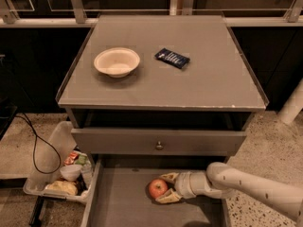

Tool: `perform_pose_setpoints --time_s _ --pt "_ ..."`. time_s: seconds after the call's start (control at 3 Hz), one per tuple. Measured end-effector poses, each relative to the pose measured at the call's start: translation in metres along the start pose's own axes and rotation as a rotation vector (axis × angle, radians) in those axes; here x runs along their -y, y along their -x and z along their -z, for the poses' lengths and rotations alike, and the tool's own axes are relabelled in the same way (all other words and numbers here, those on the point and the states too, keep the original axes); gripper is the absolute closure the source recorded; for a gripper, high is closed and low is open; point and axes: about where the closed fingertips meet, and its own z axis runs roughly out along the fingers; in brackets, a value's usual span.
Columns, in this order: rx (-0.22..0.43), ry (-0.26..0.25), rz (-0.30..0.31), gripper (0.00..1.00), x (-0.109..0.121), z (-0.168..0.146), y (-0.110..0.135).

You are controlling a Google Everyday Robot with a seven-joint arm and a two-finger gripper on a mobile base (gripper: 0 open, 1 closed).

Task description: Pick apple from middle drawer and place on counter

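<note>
The red apple (157,188) lies on the grey floor of the pulled-out middle drawer (124,203), near its middle. My gripper (168,187) reaches in from the right on a white arm. Its two beige fingers (168,197) are closing, one behind and one in front of the apple's right side, close to it. The counter (208,79) is the large grey cabinet top above.
A beige bowl (117,61) and a dark blue packet (172,58) lie on the counter. A drawer front with a round knob (159,146) sits above the open drawer. A clear bin of snacks (61,174) and a black cable (35,145) lie on the floor at left.
</note>
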Motion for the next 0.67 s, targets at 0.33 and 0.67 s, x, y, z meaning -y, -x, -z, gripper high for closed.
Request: perform_pose_setpoints --time_s 0.33,0.67 --pt "0.0 0.0 0.0 0.66 0.0 0.0 0.0" --pt "0.0 0.0 0.0 0.89 0.0 -0.0001 0.0"
